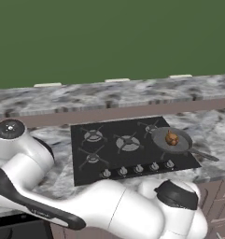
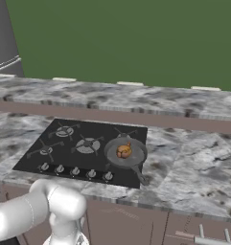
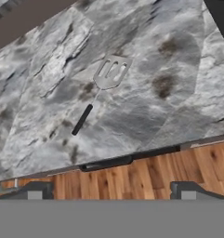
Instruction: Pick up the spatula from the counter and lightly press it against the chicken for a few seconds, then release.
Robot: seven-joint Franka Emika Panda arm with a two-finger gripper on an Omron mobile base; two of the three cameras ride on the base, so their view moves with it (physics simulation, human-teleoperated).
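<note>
The spatula (image 3: 102, 88) lies flat on the marble counter (image 3: 146, 107) in the hand view, its slotted grey blade toward the upper right and its black handle toward the lower left. My gripper (image 3: 111, 191) hovers above it near the counter's front edge, open, with nothing between its fingertips (image 3: 35, 190). The chicken (image 1: 172, 137) (image 2: 123, 151) sits in a grey frying pan (image 1: 160, 136) (image 2: 136, 148) on the right front burner of the black cooktop (image 1: 109, 154) (image 2: 54, 153).
A raised marble ledge (image 1: 109, 91) and a green wall run behind the cooktop. The pan's handle (image 1: 205, 155) points toward the counter's front right. Wooden floor (image 3: 132, 179) lies below the counter's edge in the hand view. My white arm (image 1: 109, 210) fills the foreground.
</note>
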